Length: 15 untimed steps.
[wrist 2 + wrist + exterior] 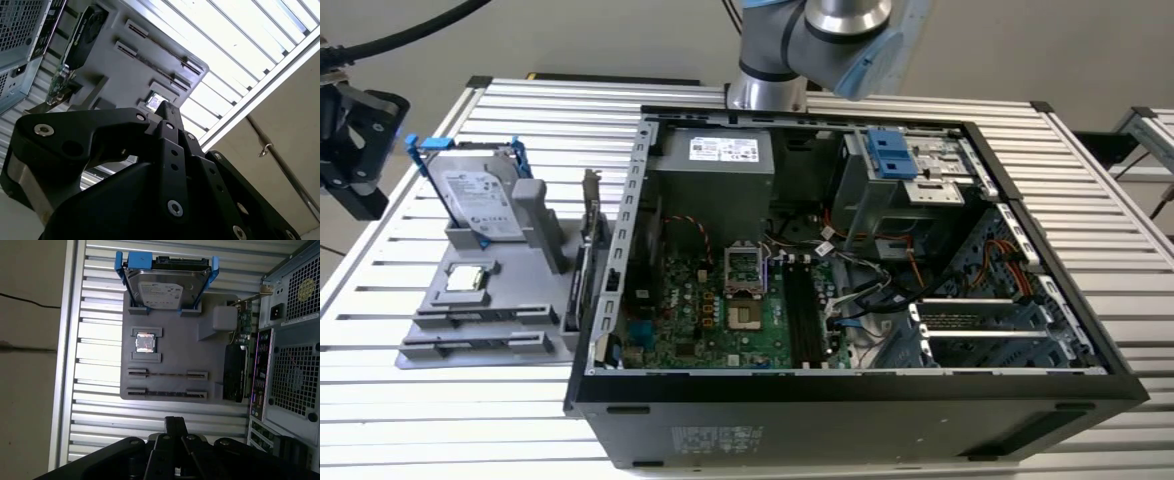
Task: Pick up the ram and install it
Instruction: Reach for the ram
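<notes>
Ram (166, 393) seated in grey holder (170, 340) on desk (95, 405).
Hand (175, 422) fingers together, nothing held, near holder, clear of ram.

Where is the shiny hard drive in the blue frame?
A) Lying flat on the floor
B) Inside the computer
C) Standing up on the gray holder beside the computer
C: in the exterior view the hard drive stands upright in its blue frame on the gray holder, to the exterior view's left of the computer case.
</notes>
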{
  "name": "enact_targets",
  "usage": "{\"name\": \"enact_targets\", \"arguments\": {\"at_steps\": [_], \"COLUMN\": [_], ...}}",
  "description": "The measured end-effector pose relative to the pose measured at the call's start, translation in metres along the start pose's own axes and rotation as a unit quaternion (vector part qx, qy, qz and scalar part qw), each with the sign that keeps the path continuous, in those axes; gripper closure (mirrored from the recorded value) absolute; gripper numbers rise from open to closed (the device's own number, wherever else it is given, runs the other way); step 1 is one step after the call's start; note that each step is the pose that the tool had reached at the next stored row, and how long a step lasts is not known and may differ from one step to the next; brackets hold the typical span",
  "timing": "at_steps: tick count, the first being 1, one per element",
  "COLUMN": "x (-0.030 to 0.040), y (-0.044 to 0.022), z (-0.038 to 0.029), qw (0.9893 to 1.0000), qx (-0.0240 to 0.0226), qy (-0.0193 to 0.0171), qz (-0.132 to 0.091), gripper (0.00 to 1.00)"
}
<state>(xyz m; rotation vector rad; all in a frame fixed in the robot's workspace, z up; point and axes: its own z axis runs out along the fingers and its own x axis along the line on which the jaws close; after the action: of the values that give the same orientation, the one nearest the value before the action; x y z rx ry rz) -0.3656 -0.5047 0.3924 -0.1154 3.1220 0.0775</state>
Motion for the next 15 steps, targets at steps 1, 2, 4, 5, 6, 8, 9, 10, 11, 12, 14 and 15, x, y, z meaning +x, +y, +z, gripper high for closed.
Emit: {"name": "enact_targets", "arguments": {"at_steps": [1,2,4,5,6,8,9,10,11,12,14,15], "x": [0.0,0.0,0.0,0.0,-0.0001,-0.0001,-0.0001,-0.0001,-0.0001,-0.0001,0.0,0.0], "y": [0.0,0.0,0.0,0.0,0.0,0.0,0.0,0.0,0.0,0.0,0.0,0.0], "z": [0.0,0.0,0.0,0.0,0.0,0.0001,0.0,0.0,0.0,0.0,0.0,0.0], "qw": [1.0,1.0,1.0,1.0,1.0,0.9999,0.9999,0.9997,0.9996,0.9994,0.9989,0.9986], "qx": [0.0,0.0,0.0,0.0,0.0001,0.0002,0.0003,0.0004,0.0005,0.0006,0.0008,0.001], "qy": [0.0,0.0,0.0,-0.0001,-0.0002,-0.0006,-0.0008,-0.0011,-0.0014,-0.0017,-0.0023,-0.0025], "qz": [0.0,0.0,0.001,0.002,0.004,0.011,0.017,0.023,0.028,0.034,0.046,0.052], "gripper": [1.0,1.0,1.0,1.0,1.0,1.0,1.0,1.0,1.0,1.0,1.0,1.0]}}
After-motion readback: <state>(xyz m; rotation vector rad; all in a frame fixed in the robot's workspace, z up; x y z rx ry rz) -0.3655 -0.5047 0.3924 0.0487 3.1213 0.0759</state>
